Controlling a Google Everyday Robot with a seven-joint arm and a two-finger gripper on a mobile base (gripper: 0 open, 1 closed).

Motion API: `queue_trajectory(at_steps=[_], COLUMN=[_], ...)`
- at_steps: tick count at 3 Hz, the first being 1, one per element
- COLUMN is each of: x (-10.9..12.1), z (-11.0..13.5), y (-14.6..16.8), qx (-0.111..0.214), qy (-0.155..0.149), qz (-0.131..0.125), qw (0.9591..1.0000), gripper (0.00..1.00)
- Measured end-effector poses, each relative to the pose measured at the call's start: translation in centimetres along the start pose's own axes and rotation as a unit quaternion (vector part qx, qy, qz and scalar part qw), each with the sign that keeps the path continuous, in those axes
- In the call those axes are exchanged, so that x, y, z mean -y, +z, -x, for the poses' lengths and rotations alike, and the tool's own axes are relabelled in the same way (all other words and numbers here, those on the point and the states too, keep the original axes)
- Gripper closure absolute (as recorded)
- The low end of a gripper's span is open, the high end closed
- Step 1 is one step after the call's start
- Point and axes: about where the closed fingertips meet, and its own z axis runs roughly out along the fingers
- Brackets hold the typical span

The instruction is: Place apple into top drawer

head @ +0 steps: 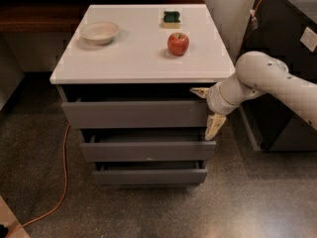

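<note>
Straddling top drawer (133,114) end, spread hand (207,109), round red apple (178,43)

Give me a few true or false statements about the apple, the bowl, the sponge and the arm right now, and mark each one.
1. The apple sits on the white cabinet top. True.
2. The end effector holds the apple. False: it is at the right end of the top drawer front, fingers apart, away from the apple.
3. The bowl stands left of the apple in the camera view. True.
4. The sponge lies inside the bowl. False: it lies on the cabinet top behind the apple, apart from the bowl.
</note>
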Motion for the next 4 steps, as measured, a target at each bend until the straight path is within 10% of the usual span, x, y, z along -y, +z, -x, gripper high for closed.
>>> queue_trajectory(at_steps=[3,4], x=[2.7,2.6], z=[-0.6,-1.0], y=[4.6,5.5], qx=[-0.015,-0.020], qy=[0.032,0.038], qz=[-0.026,-0.020], qw=[0.9990,0.9989], gripper=[0.00,0.14])
